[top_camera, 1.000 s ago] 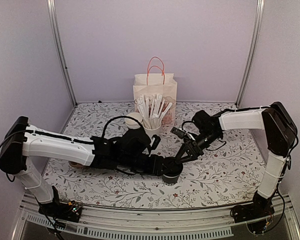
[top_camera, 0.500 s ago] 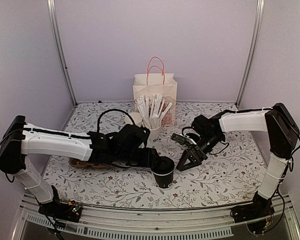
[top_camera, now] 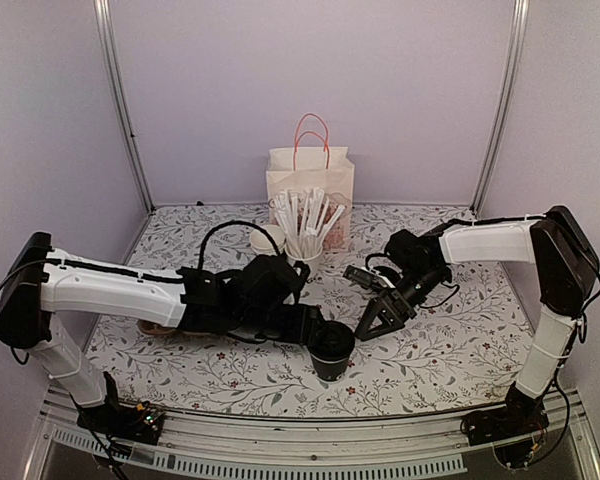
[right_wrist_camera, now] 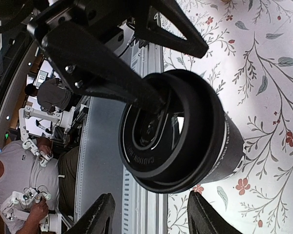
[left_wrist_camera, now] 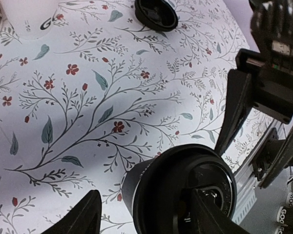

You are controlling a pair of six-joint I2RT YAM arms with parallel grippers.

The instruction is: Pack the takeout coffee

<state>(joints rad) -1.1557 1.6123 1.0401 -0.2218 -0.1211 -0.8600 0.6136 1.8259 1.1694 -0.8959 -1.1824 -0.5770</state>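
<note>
Two robot arms, seen from above, meet at a lidded black coffee cup (top_camera: 332,350) standing upright on a flowered table (top_camera: 460,340), with a paper bag (top_camera: 310,185) well behind it. The left pincer (top_camera: 318,335) is right at the cup's left side; the right pincer (top_camera: 367,328) hangs just right of the cup, apart. Left wrist view: left fingers (left_wrist_camera: 85,219) spread, cup just ahead, not pinched. Right wrist view: right fingers (right_wrist_camera: 101,214) spread on nothing, cup straight ahead. The left arm looks nearer.

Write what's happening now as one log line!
left end effector: open, at takeout coffee | right end effector: open, empty | lid: on
</note>
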